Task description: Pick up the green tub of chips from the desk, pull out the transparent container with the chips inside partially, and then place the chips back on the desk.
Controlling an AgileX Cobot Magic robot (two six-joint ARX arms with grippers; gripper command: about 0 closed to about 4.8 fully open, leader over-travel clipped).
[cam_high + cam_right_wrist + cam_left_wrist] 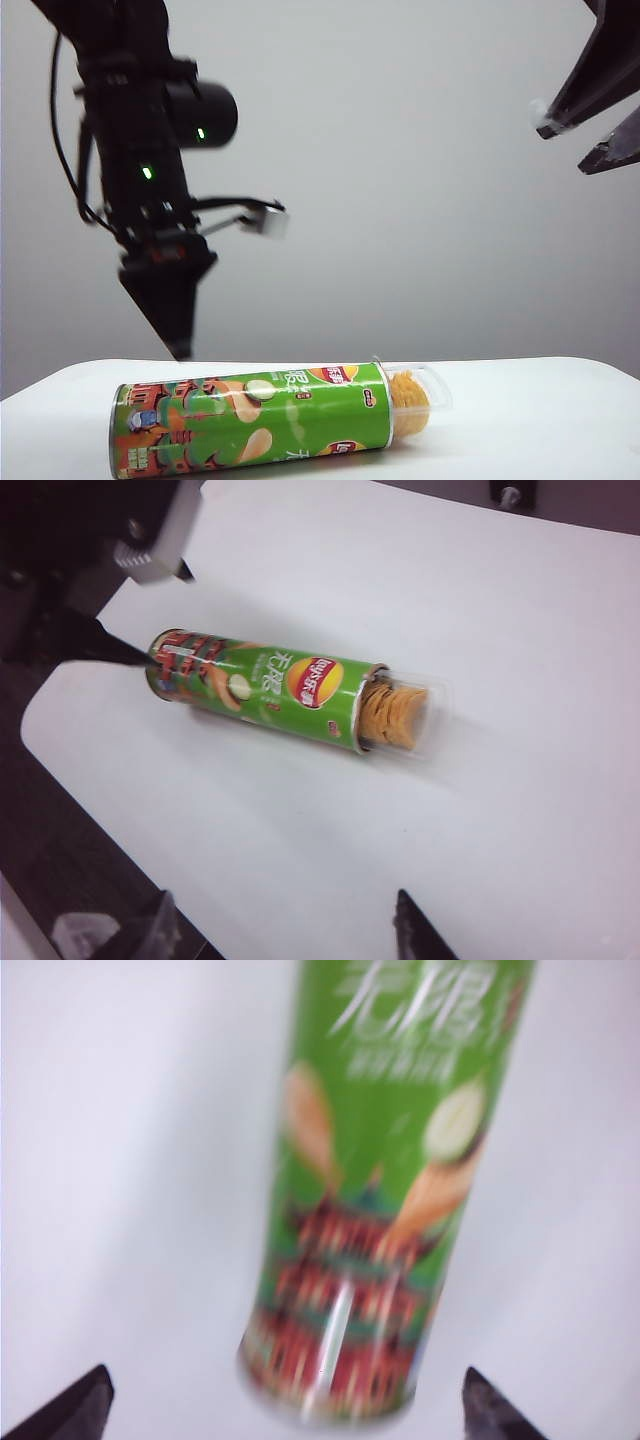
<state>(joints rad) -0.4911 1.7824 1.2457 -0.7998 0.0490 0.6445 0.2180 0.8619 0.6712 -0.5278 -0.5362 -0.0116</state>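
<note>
Exterior view: green tub of chips [250, 422] lies flat on the desk [540, 420], transparent container [425, 396] with chips [408, 398] protruding partway. Left gripper [178, 330] hangs above, jaws apart, empty. Right gripper [590, 140] high, jaws spread, empty.

Green tub of chips [250, 422] flat on white desk [540, 420], transparent container [425, 392] partly out.

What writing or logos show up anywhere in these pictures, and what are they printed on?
"无限": large white characters on the green tub of chips, lying on the desk.
Red-yellow round logo on the tub: its lettering reads "Lay's 乐事".
Remaining small print on the tub: blurred, unreadable.
</note>
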